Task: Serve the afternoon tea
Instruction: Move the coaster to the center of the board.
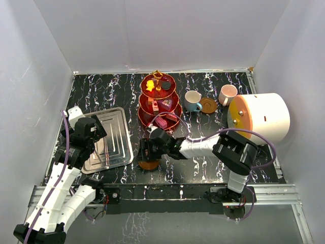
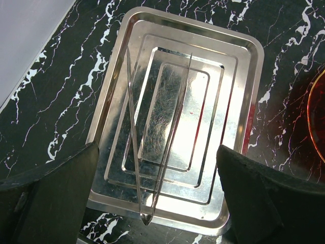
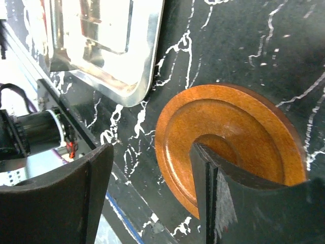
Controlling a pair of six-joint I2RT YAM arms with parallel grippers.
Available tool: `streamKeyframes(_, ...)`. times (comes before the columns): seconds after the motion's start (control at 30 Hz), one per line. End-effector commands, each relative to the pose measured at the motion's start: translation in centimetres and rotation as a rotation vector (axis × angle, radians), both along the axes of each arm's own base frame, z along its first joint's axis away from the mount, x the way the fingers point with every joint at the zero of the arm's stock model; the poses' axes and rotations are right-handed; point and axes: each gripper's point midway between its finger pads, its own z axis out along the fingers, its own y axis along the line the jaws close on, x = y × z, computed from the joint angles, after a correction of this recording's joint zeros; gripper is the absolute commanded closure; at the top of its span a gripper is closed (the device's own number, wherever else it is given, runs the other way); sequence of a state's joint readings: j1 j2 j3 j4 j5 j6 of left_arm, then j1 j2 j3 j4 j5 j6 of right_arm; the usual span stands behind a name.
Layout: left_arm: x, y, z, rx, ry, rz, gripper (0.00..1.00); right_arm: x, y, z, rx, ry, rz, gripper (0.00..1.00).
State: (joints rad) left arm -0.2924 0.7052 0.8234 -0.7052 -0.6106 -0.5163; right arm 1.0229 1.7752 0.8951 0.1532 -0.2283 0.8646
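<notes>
The brown saucer lies flat on the surface directly beneath the right end effector. Its fingers are spread, one over the dish's hollow and one outside the rim. The saucer looks stiff, light, low and probably slick, so it is best pinched across that rim. The left end effector hangs wide apart.

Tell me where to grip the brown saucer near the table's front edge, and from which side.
Take the brown saucer by its raised rim, coming down from above on the side nearest the silver tray. It lies flat on the table, too shallow for a side pinch, so one finger inside the rim and one outside likely works best.
</notes>
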Motion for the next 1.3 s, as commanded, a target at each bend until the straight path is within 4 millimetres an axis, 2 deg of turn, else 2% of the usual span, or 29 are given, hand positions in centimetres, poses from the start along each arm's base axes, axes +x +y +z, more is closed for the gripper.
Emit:
streamKeyframes(0.0, 0.0, 0.2, 0.7, 0.010, -0.016, 0.005, 0.01, 2.4, -0.6, 4.0, 0.013, -0.164, -0.064, 0.38)
streamKeyframes(0.1, 0.0, 0.1, 0.8, 0.009, -0.017, 0.001, 0.01, 4.2, -4.8, 6.3, -0.096, -0.299, -0.180, 0.38)
streamKeyframes(0.2, 0.1, 0.1, 0.8, 0.009, -0.020, -0.003, 0.01, 5.9, -11.7, 7.0, -0.247, -0.353, -0.377, 0.43)
streamKeyframes(0.27, 0.1, 0.0, 0.8, 0.007, -0.023, -0.004, 0.01, 7.3, -16.6, 7.8, -0.312, -0.356, -0.528, 0.47)
streamKeyframes(0.37, 0.2, -0.1, 0.9, 0.004, -0.026, -0.014, 0.01, 9.8, -22.8, 8.6, -0.367, -0.355, -0.704, 0.48)
streamKeyframes(0.5, 0.4, -0.4, 0.8, 0.002, -0.021, -0.028, 0.01, 13.8, -29.0, 10.4, -0.434, -0.371, -0.834, 0.51)
streamKeyframes(0.57, 0.5, -0.5, 0.7, 0.002, -0.016, -0.034, 0.01, 15.8, -30.9, 11.0, -0.497, -0.371, -0.864, 0.52)
streamKeyframes(0.7, 0.5, -0.5, 0.6, 0.002, -0.013, -0.036, 0.01, 20.0, -33.3, 11.2, -0.576, -0.340, -0.888, 0.59)
streamKeyframes(0.83, 0.5, -0.5, 0.7, 0.000, -0.018, -0.036, 0.01, 24.1, -33.1, 11.5, -0.592, -0.332, -0.850, 0.69)
streamKeyframes(0.93, 0.5, -0.6, 0.6, 0.001, -0.015, -0.038, 0.01, 26.5, -34.2, 10.7, -0.645, -0.306, -0.876, 0.77)
streamKeyframes(1.07, 0.6, -0.7, 0.6, 0.000, -0.014, -0.045, 0.01, 29.4, -35.4, 10.7, -0.678, -0.329, -0.929, 0.79)
streamKeyframes(1.1, 0.7, -0.7, 0.7, -0.001, -0.016, -0.045, 0.01, 29.9, -35.5, 9.3, -0.692, -0.295, -0.914, 0.79)
streamKeyframes(1.13, 0.7, -0.7, 0.7, -0.001, -0.016, -0.046, 0.01, 30.3, -35.6, 9.2, -0.689, -0.283, -0.912, 0.80)
streamKeyframes(1.27, 0.8, -0.9, 0.5, -0.002, -0.009, -0.055, 0.01, 31.6, -36.4, 5.9, -0.716, -0.216, -0.902, 0.82)
